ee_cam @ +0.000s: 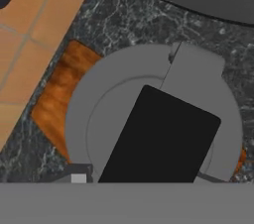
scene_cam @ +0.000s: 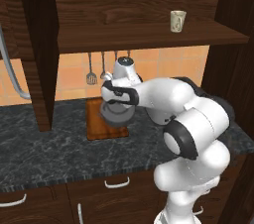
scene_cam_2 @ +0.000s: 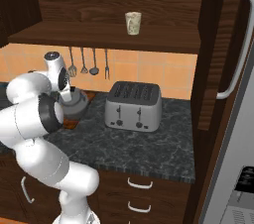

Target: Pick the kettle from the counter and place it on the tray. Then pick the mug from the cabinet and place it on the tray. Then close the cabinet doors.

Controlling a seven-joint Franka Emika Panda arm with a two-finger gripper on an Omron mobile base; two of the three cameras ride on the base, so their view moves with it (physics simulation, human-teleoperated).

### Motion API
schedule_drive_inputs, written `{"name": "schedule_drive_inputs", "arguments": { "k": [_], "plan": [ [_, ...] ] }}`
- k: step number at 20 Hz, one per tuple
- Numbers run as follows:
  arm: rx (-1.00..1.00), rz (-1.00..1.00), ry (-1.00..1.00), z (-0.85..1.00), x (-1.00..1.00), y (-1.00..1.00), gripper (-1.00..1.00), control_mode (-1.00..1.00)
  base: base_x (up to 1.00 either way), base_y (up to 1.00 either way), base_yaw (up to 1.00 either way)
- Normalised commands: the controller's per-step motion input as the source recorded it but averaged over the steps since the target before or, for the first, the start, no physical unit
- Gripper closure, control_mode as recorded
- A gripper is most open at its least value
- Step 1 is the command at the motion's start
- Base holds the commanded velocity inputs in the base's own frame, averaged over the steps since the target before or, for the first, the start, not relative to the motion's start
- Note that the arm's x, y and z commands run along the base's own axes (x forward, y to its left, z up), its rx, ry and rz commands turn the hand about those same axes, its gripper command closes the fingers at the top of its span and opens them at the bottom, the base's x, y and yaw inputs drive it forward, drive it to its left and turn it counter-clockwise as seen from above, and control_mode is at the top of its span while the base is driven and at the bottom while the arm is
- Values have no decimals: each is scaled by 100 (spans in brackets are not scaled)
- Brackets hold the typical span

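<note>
The dark-grey kettle [scene_cam: 117, 115] [scene_cam_2: 77, 105] sits over the reddish-brown tray [scene_cam: 95, 125] [ee_cam: 58, 94] on the counter [scene_cam: 54, 151]; I cannot tell whether it touches the board. My gripper [scene_cam: 118, 105] [scene_cam_2: 69, 97] comes down on it from above, shut on the arched black handle. In the hand view the handle [ee_cam: 158, 139] runs straight toward the camera over the kettle's round lid [ee_cam: 106, 119]. The cream mug [scene_cam: 177, 21] [scene_cam_2: 133, 23] stands upright on the shelf of the cabinet [scene_cam: 149, 37]. The cabinet doors [scene_cam: 42, 44] [scene_cam_2: 208, 54] stand open.
A silver toaster [scene_cam_2: 133, 105] sits on the counter to the right of the tray. Utensils [scene_cam: 92, 76] hang on the tiled wall behind. A cabinet door with a long bar handle [scene_cam_2: 239, 44] flanks the right side. My arm's elbow [scene_cam: 193, 129] bulks in front of the counter.
</note>
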Motion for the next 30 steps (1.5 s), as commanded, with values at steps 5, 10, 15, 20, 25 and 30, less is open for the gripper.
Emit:
{"name": "schedule_drive_inputs", "arguments": {
  "k": [5, 10, 15, 20, 25, 30],
  "plan": [
    [0, 0, 0, -28, 52, 35, 100, -100, 0, 0, 0],
    [0, -1, 0, -11, 51, 16, 100, -100, 0, 0, 0],
    [0, 0, -3, 0, 38, 5, 100, -100, 0, 0, 0],
    [0, -1, -8, -4, 41, 17, 100, -100, 0, 0, 0],
    [0, -1, -6, -7, 49, 13, 100, -100, 0, 0, 0],
    [2, 0, -6, -10, 46, 1, 100, -100, 0, 0, 0]
  ]
}}
